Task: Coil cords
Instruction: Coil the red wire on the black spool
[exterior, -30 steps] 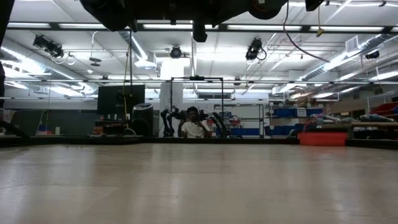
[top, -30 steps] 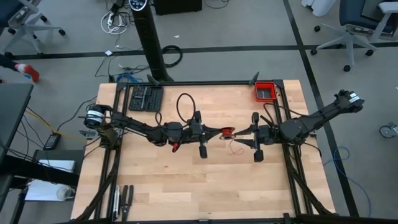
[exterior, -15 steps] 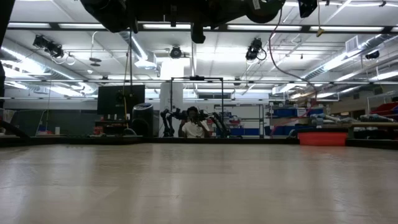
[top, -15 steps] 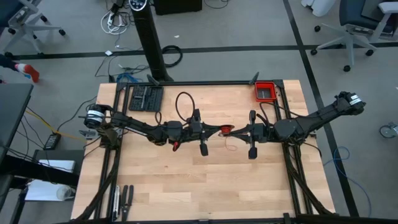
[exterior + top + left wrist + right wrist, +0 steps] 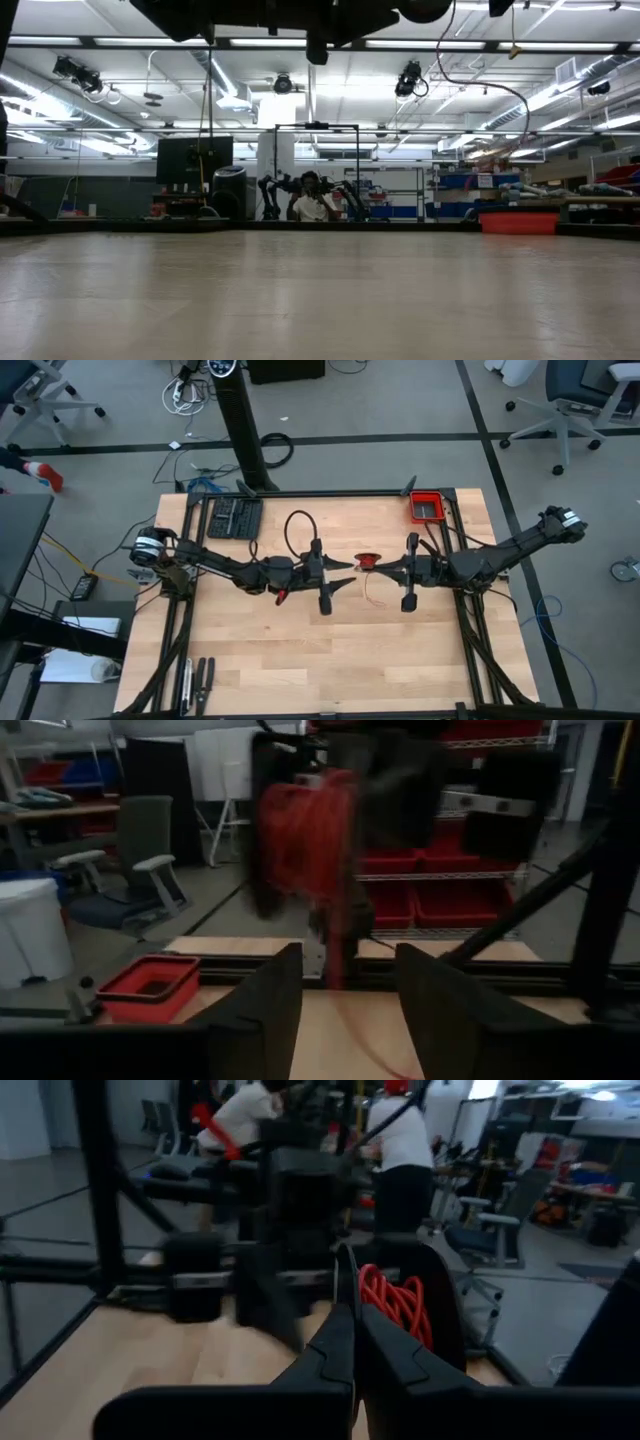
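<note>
Coiling looks mostly done: right gripper [image 5: 374, 564] pinches the red cord bundle [image 5: 366, 560] mid-tabletop, tail dangling; left gripper [image 5: 348, 572] spread, empty.

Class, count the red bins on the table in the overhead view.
1: the red bin sits at the table's far right corner. Others may be hidden under the arms.

My wooden table [image 5: 300, 650]: red bin [image 5: 427, 507] at its far right corner, black tray [image 5: 233, 517] toward the far left corner.
</note>
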